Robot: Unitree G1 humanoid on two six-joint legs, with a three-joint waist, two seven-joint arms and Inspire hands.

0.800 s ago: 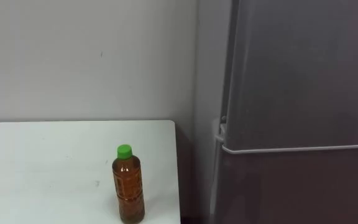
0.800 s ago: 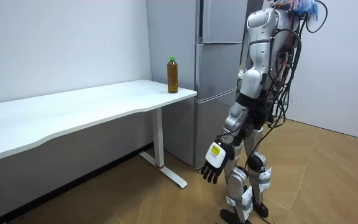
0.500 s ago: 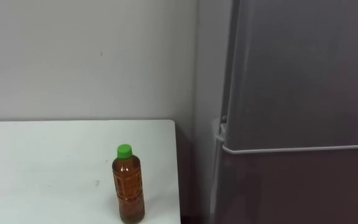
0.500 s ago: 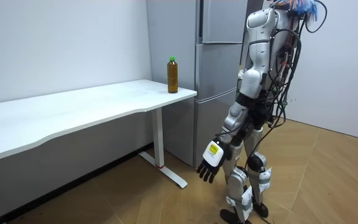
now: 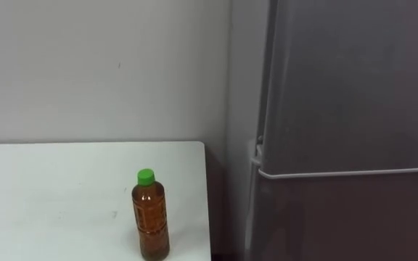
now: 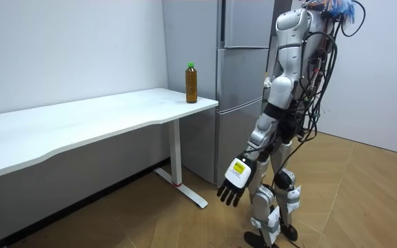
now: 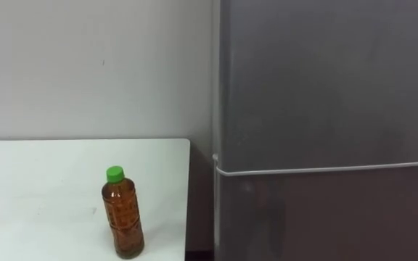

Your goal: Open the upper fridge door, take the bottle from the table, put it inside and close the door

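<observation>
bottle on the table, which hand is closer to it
Left. The left hand hangs open beside the leg, below the table top and to the room view's right of the bottle. The body's right side is turned away from it.

The bottle (image 5: 150, 217) stands upright on the table (image 5: 49, 196), near its right edge. The fridge (image 5: 347, 109) stands just right of the table, with the wall (image 5: 100, 65) behind the table.
</observation>
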